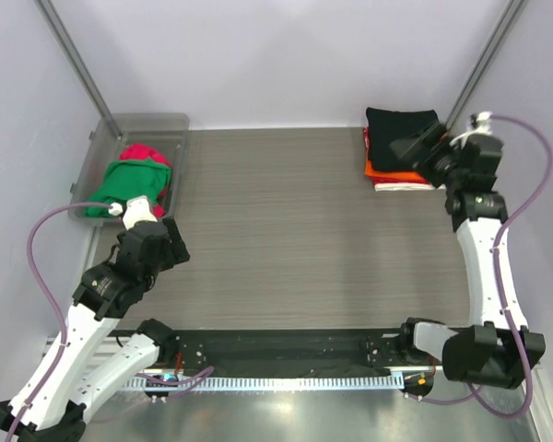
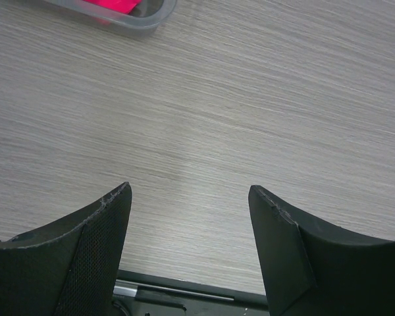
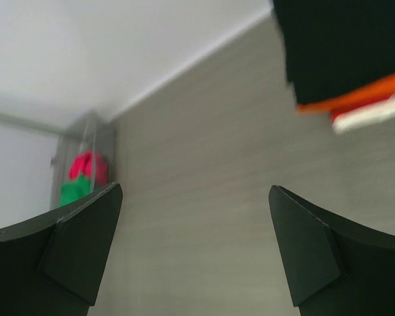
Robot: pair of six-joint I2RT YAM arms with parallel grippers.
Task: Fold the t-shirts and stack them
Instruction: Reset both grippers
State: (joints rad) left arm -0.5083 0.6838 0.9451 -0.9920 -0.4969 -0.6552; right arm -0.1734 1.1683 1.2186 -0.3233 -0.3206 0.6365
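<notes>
A folded stack sits at the table's far right: a black t-shirt [image 1: 394, 127] on top, then orange [image 1: 385, 173] and white [image 1: 401, 185]. My right gripper [image 1: 413, 147] hovers open at the stack's right side, holding nothing. In the right wrist view the gripper [image 3: 195, 191] shows bare table between its fingers, with the black [image 3: 342, 46], orange [image 3: 362, 95] and white [image 3: 375, 113] shirts at upper right. A green t-shirt [image 1: 120, 189] and a crimson-pink one [image 1: 146, 154] lie crumpled in the bin. My left gripper [image 1: 172, 247] is open and empty just right of the bin, over bare table [image 2: 189, 191].
The clear grey plastic bin [image 1: 152, 122] stands at the far left against the wall; its corner [image 2: 138, 20] shows in the left wrist view. A black rail [image 1: 286, 354] runs along the near edge between the arm bases. Walls and metal posts enclose the table.
</notes>
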